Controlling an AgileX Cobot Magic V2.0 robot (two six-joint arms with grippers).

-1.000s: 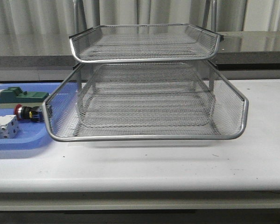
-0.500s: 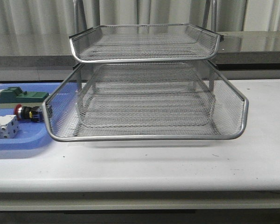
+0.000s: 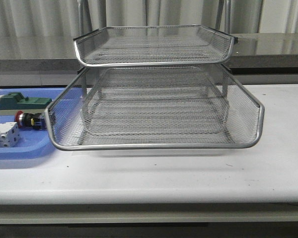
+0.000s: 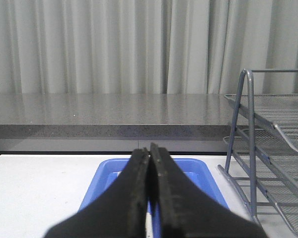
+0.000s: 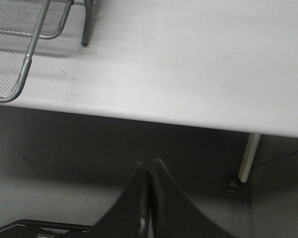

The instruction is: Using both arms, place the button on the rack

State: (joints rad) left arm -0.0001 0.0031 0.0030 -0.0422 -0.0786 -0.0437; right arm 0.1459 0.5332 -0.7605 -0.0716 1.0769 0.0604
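Observation:
The button [image 3: 30,120], with its red cap and black body, lies in the blue tray [image 3: 10,148] at the table's left, just left of the rack [image 3: 154,106]. The silver wire-mesh rack fills the middle of the table. Neither arm shows in the front view. My left gripper [image 4: 149,148] is shut and empty, held in front of the blue tray [image 4: 198,171], with the rack's frame [image 4: 248,144] to its side. The button is hidden in that view. My right gripper [image 5: 150,163] is shut and empty, above and in front of the table's front edge [image 5: 188,124].
A green block with a beige base [image 3: 20,103] and a white terminal block [image 3: 4,135] also lie in the blue tray. A grey counter [image 3: 30,52] and curtains stand behind the table. The rack's corner [image 5: 15,54] and a leg [image 5: 87,25] show in the right wrist view.

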